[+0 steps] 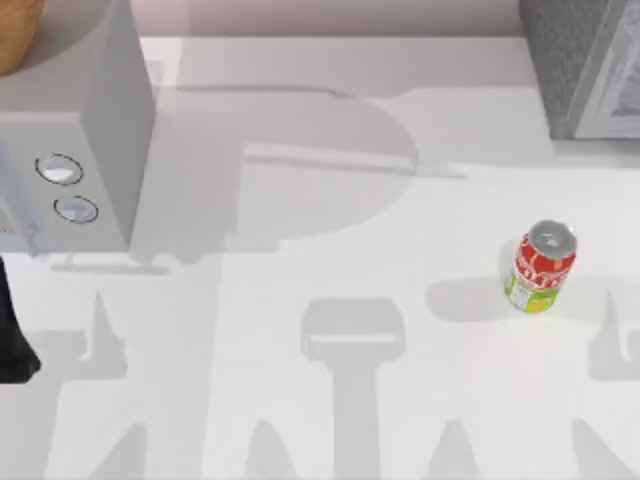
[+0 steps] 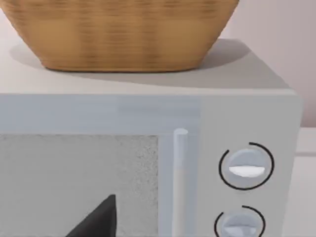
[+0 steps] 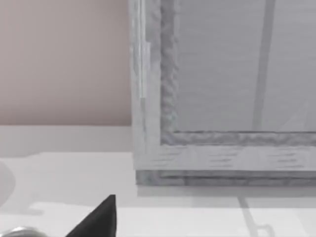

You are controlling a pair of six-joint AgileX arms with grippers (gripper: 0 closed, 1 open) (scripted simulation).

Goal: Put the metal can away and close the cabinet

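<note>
I see the metal can (image 1: 541, 267) upright on the table (image 1: 300, 330), toward the right side. The cabinet (image 1: 590, 65) sits at the far right corner, behind the can and well apart from it. A microwave (image 1: 75, 150) sits at the far left, with a basket (image 2: 123, 32) on top.

A white microwave (image 1: 75, 150) with two round dials (image 2: 246, 167) and a vertical handle (image 2: 179, 182) stands at the white table's (image 1: 300, 400) far left. A woven basket (image 2: 123, 32) rests on top of it.
</note>
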